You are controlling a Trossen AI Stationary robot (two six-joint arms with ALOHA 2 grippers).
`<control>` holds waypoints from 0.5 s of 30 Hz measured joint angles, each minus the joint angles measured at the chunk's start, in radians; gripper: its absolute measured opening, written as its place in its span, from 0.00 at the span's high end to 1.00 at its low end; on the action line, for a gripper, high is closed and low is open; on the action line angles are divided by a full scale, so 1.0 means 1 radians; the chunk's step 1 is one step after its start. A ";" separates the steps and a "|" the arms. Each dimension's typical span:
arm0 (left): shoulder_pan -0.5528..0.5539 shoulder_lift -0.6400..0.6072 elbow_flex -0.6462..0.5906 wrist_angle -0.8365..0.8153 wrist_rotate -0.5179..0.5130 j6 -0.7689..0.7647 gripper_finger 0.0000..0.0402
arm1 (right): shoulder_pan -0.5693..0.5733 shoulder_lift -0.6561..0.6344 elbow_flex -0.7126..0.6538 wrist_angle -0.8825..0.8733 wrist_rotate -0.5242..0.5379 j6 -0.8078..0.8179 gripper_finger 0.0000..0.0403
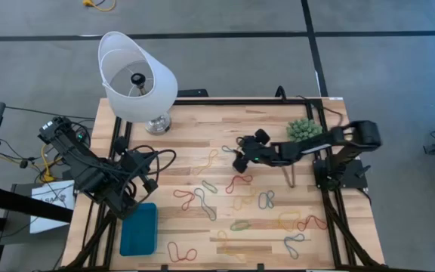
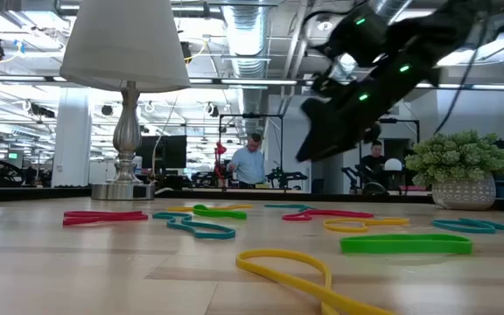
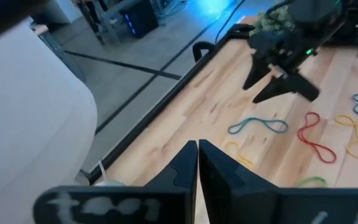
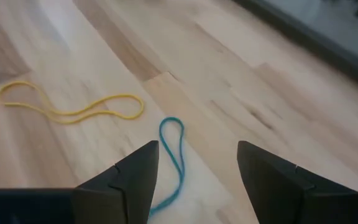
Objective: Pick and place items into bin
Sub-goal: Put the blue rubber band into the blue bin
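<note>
Wooden desk (image 1: 202, 143) strewn with coloured rubber-band loops. Right pincer (image 1: 242, 155) half open, hovering above a teal loop (image 4: 173, 158) beside a yellow loop (image 4: 73, 109), probably lined up to drop on the teal one. Left pincer (image 3: 197, 163) pressed together and empty, parked near the teal bin (image 1: 139, 228), apparently waiting.

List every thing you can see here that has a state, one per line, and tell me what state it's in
left gripper: shut, holding nothing, raised beside the lamp.
right gripper: open, empty, above a teal band.
teal bin: upright near the table's front-left corner, no bands visible inside.
rubber bands: loose, lying flat across the table.
lamp: standing, shade tilted.
potted plant: upright at the table's far right.
</note>
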 joint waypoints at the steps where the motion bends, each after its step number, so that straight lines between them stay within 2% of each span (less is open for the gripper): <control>1: 0.000 -0.001 0.000 -0.001 0.009 -0.007 0.99 | -0.003 0.028 0.019 -0.012 0.000 0.018 0.47; 7: 0.000 0.000 0.000 0.001 0.035 -0.014 0.99 | -0.005 0.152 0.122 -0.142 -0.001 0.105 0.47; 10: 0.000 0.001 0.000 0.001 0.050 -0.011 0.99 | 0.001 0.184 0.155 -0.218 -0.011 0.120 0.47; 15: 0.000 0.001 0.000 0.001 0.051 -0.009 0.99 | 0.014 0.207 0.168 -0.243 -0.028 0.121 0.47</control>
